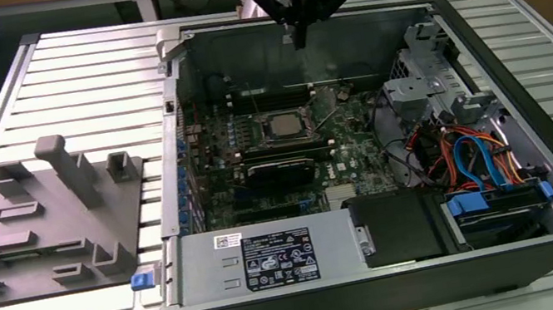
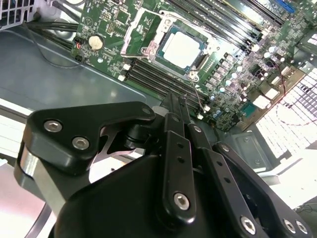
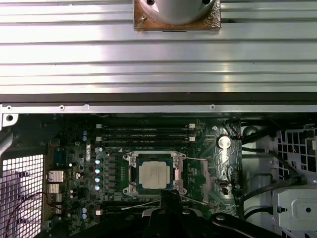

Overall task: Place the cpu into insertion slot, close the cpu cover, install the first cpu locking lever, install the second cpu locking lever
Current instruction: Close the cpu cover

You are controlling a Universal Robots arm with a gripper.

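- Gripper hovers over the case, fingers pinched narrow, holding nothing.
- The cpu sits in the insertion slot, about 6 o'clock from the gripper in the exterior view.
- Likely light, stiff, fragile: take it by the edges.

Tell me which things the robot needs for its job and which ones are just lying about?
For the job: cpu, cpu cover, gripper.
Just lying about: grey holder tray, power supply box, coin battery, blue and orange cables.
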